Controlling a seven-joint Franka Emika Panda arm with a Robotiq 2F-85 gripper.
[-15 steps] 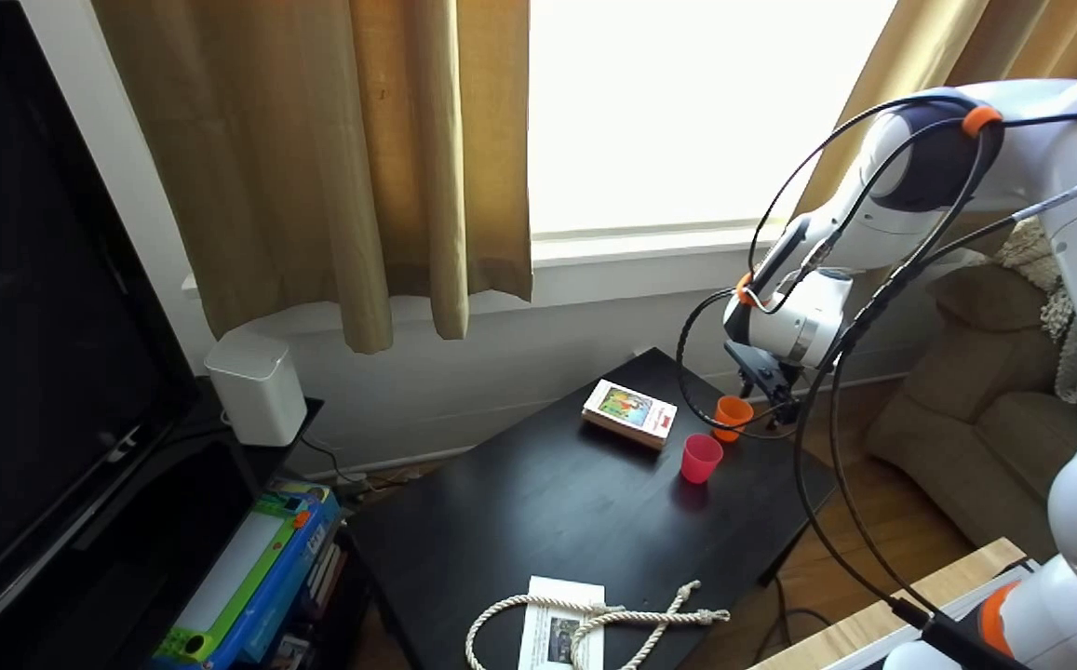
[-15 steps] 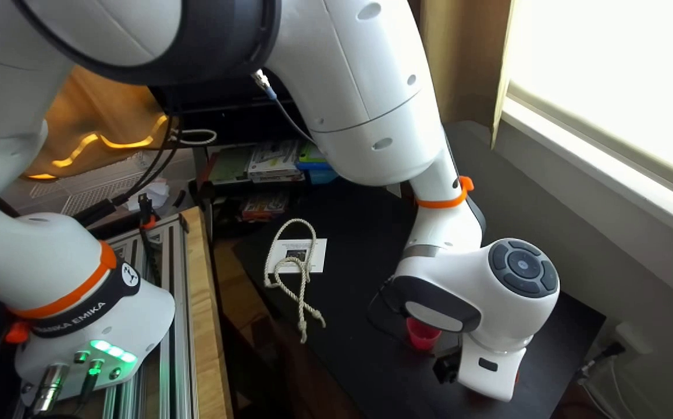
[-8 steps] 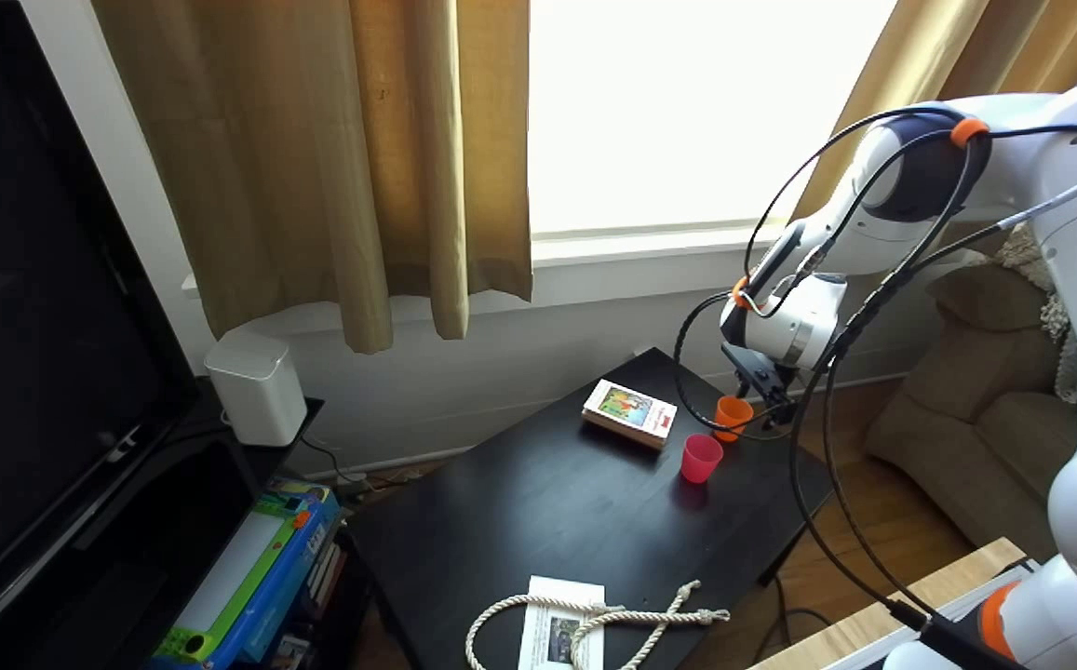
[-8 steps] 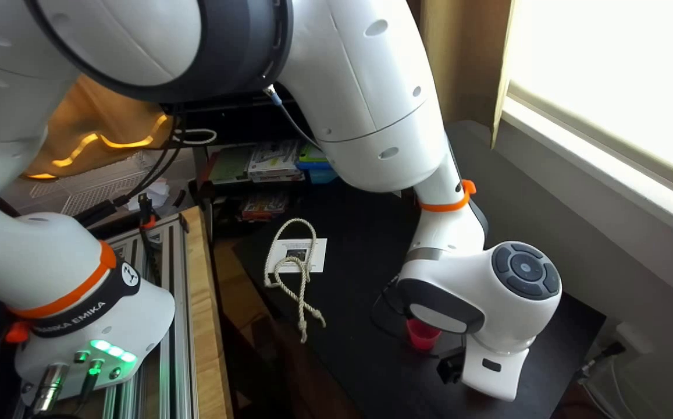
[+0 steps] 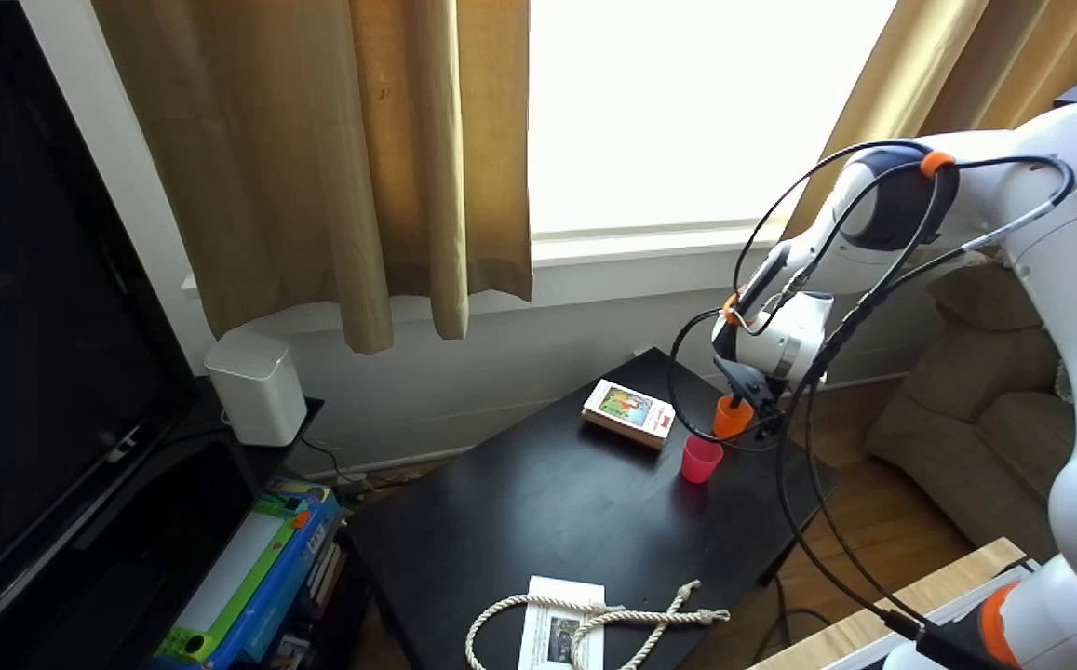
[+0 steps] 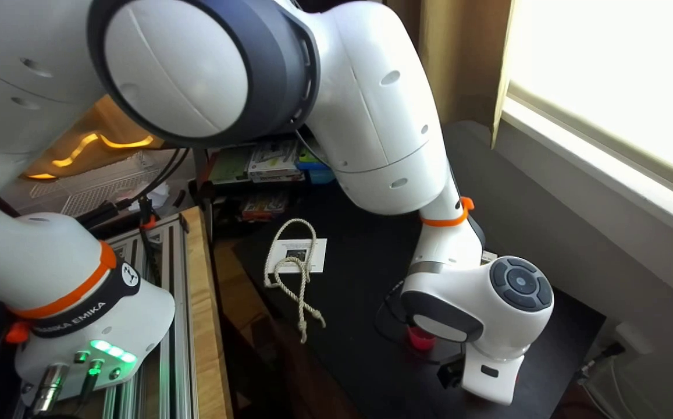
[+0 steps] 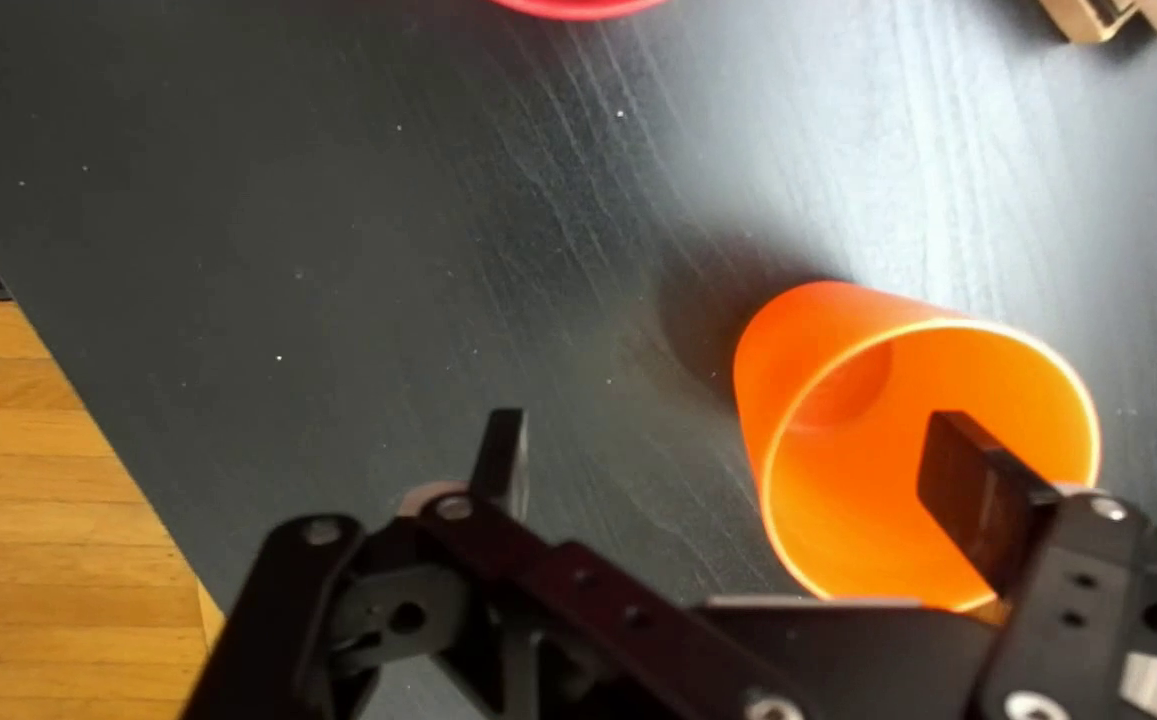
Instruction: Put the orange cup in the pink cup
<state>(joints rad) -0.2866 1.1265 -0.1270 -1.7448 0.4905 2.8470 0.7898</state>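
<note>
Orange cup (image 7: 863, 480), near tabletop (image 5: 538, 507) edge, grasp apparently pending: your claw (image 7: 741, 470) stands wide and should next pinch its wall.

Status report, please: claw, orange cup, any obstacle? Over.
Claw open, one finger over or inside orange cup. Orange cup not yet in pink cup. Possible snag: cable passes before orange cup in an exterior view, contact unclear.
</note>
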